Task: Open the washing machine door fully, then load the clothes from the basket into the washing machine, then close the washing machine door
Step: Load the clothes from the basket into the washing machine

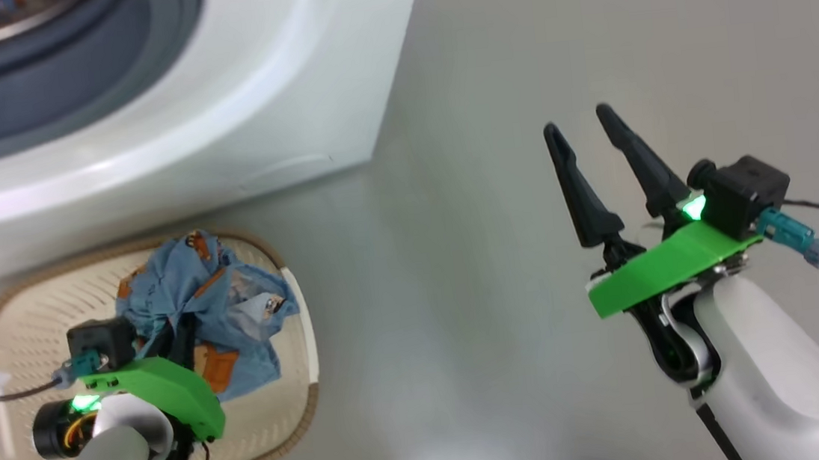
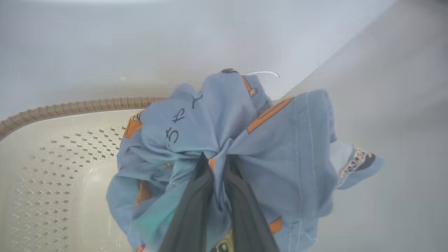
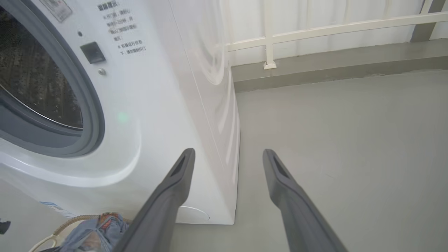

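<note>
Left jaws: you had them pinched narrow on the clothes, with the dark fingers buried in a gathered fold of the light-blue fabric.
Right jaws: these stood wide apart and empty. Their fingers pointed up over the bare floor, well apart from the basket.
Clothes: one bunched bundle, light blue with orange patches and black printed characters, lay over the right half of the basket. You could not tell whether it hung clear of the basket's bottom.
Basket: cream and perforated with a brown woven-look rim, it stood on the floor just in front of the washing machine, on the left arm's side.
Washing machine: a white front-loader. In the right wrist view its grey gasket ringed the steel drum, and a blue label sticker sat low on the front panel.
Background: a white railing ran along the far wall beyond the machine.
</note>
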`<state>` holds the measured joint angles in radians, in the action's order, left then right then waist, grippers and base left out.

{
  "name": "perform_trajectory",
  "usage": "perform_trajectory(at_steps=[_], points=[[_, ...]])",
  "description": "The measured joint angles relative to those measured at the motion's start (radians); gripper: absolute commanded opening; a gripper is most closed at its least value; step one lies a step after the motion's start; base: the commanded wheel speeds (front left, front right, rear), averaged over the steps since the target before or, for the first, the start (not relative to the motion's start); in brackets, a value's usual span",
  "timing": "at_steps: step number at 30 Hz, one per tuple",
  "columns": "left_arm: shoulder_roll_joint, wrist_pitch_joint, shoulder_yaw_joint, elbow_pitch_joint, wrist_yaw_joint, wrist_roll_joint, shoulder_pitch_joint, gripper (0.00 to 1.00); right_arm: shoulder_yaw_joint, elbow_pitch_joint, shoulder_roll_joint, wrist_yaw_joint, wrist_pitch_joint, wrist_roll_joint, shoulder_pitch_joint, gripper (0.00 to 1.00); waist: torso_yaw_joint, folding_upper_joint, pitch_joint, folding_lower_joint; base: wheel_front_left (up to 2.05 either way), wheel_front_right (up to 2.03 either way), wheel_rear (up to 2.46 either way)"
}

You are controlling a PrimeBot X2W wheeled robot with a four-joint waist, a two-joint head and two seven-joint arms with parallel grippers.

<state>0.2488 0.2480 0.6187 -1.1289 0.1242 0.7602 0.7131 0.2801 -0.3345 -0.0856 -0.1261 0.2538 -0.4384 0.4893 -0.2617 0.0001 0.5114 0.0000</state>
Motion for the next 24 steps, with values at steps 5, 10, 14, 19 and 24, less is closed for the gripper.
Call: perform_trajectory(at_steps=[5,10,14,19,24], points=[[0.011,0.0,-0.067,0.14,-0.021,-0.02,-0.089,0.0,0.002,-0.016,-0.019,0.0,0.0,-0.002,-0.042,1.0,0.02,0.0,-0.09,0.0,0.0,0.0,0.0],[0.012,0.0,-0.123,0.268,-0.052,-0.063,-0.182,0.0,0.005,-0.032,-0.037,0.0,0.0,-0.004,-0.076,1.0,0.042,-0.0001,-0.173,-0.0001,0.0,0.0,0.0],[0.013,0.0,-0.162,0.365,-0.068,-0.084,-0.246,0.0,0.004,-0.038,-0.048,0.0,0.0,-0.011,-0.103,1.0,0.061,0.0,-0.233,0.0,0.0,0.0,0.0],[0.013,0.0,-0.203,0.495,-0.096,-0.122,-0.31,0.0,-0.003,-0.043,-0.053,0.0,0.0,-0.011,-0.129,1.0,0.088,0.0,-0.297,0.0,0.0,0.0,0.0],[0.013,0.001,-0.233,0.623,-0.128,-0.148,-0.372,0.0,-0.007,-0.048,-0.061,0.0,0.0,-0.012,-0.157,1.0,0.12,-0.0001,-0.343,0.0,0.0,0.0,0.0]])
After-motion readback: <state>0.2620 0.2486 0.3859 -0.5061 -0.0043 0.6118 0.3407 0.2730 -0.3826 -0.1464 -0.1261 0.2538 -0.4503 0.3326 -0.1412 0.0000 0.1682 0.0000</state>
